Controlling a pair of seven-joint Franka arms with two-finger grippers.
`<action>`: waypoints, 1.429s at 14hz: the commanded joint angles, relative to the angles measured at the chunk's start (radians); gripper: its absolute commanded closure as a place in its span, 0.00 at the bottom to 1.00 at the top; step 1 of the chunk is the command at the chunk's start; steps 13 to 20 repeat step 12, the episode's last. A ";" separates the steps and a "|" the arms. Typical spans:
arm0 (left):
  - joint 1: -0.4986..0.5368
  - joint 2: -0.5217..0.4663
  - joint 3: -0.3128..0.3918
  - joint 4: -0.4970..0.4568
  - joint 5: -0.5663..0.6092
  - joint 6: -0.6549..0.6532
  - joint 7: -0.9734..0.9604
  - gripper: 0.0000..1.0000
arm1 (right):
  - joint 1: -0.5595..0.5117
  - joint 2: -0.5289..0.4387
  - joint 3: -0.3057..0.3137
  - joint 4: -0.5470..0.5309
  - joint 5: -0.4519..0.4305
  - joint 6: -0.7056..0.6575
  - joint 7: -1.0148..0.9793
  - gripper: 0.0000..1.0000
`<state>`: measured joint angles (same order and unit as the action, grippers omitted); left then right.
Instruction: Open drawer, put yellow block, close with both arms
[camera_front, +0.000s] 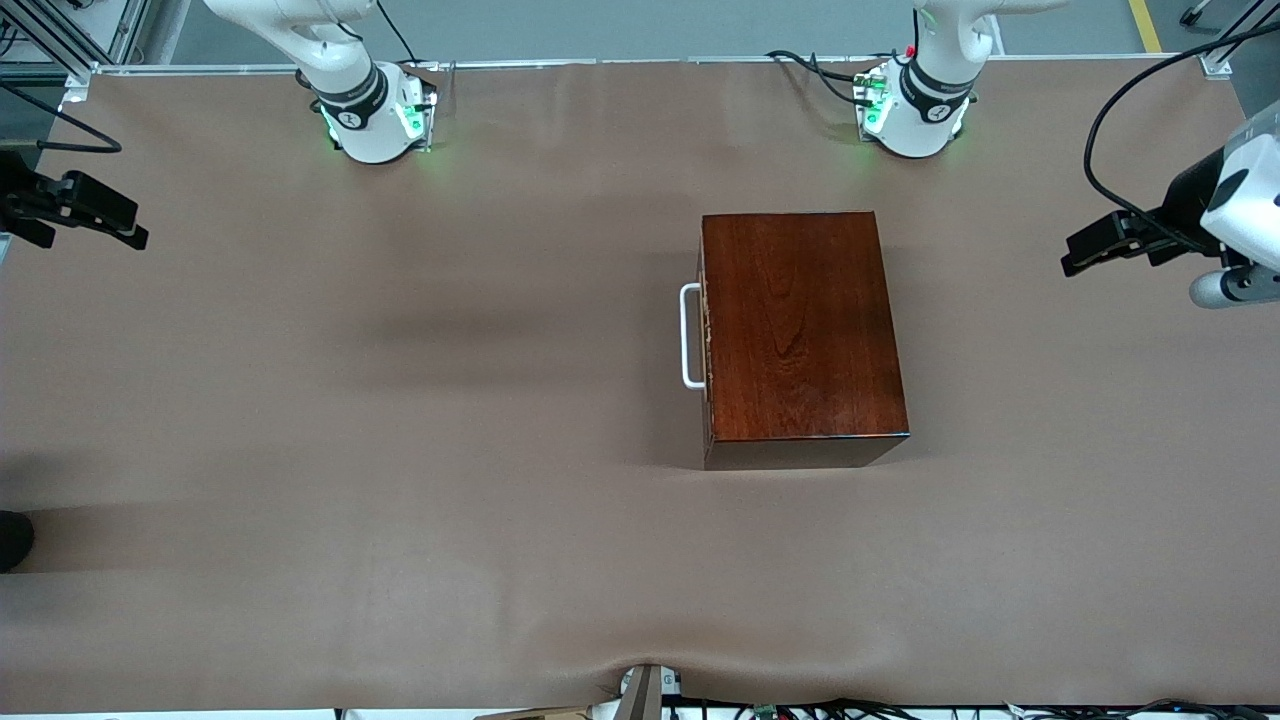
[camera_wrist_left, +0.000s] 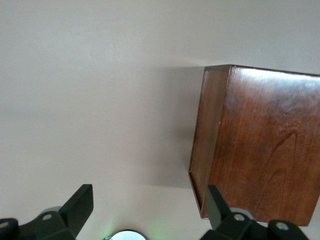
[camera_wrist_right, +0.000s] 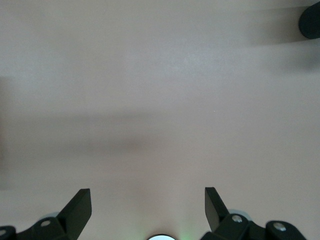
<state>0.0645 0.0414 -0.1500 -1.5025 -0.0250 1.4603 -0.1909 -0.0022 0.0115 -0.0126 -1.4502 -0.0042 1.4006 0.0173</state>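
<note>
Drawer (camera_front: 707, 340) well apart from right pincer (camera_front: 130, 235)

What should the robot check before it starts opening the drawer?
1. Drawer shut in its wooden box: ok, its front sits flush, so it needs pulling first.
2. White handle free to grab: ok, nothing touches it, and it faces the right arm's end of the table.
3. Right claw open: ok, it hangs over bare table at the right arm's end.
4. Left claw open: ok, it hangs over the table beside the box, at the left arm's end.
5. Yellow block ready: not ok, no picture shows it.
</note>
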 joint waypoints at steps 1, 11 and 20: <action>0.028 -0.077 -0.034 -0.085 0.042 0.043 0.088 0.00 | -0.035 -0.016 0.010 -0.018 0.000 0.006 -0.014 0.00; 0.018 -0.097 -0.037 -0.035 0.039 0.035 0.102 0.00 | -0.038 -0.019 0.010 -0.027 0.018 0.014 -0.016 0.00; 0.018 -0.097 -0.037 -0.033 0.040 0.035 0.100 0.00 | -0.039 -0.019 0.010 -0.029 0.018 0.014 -0.016 0.00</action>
